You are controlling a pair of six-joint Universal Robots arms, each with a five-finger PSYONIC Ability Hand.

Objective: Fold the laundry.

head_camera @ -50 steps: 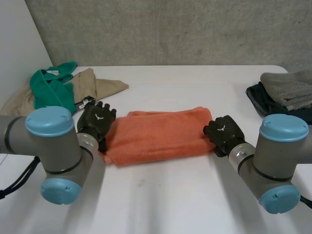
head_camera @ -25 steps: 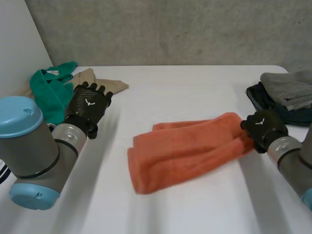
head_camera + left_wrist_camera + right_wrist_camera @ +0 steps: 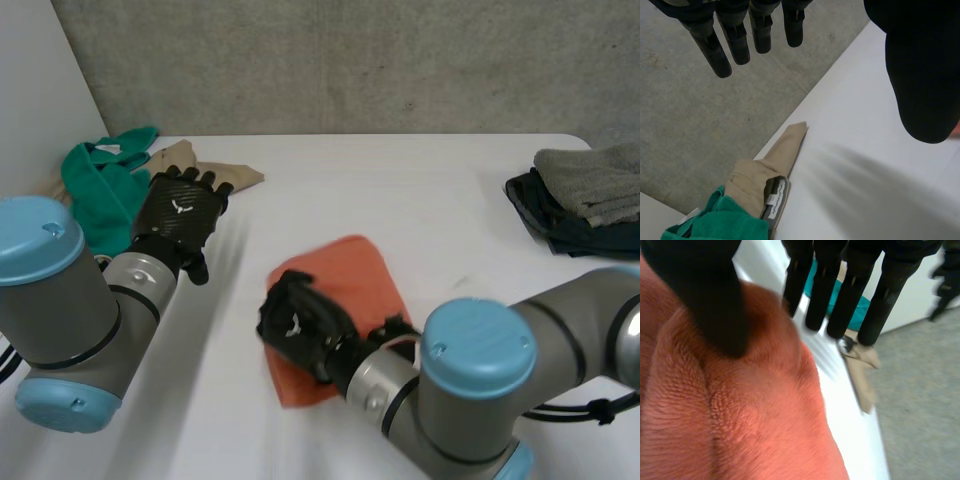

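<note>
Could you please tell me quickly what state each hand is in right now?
Left hand: open, holding nothing.
Right hand: shut on the orange towel, pinched against its thumb.

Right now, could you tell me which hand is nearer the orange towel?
Right: the right hand rests on the orange towel; the left hand hangs apart, by the green garment.

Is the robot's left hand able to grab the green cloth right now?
Probably yes. The left hand hangs open right beside the green cloth, with nothing between them. Only the tan cloth lies next to it.
</note>
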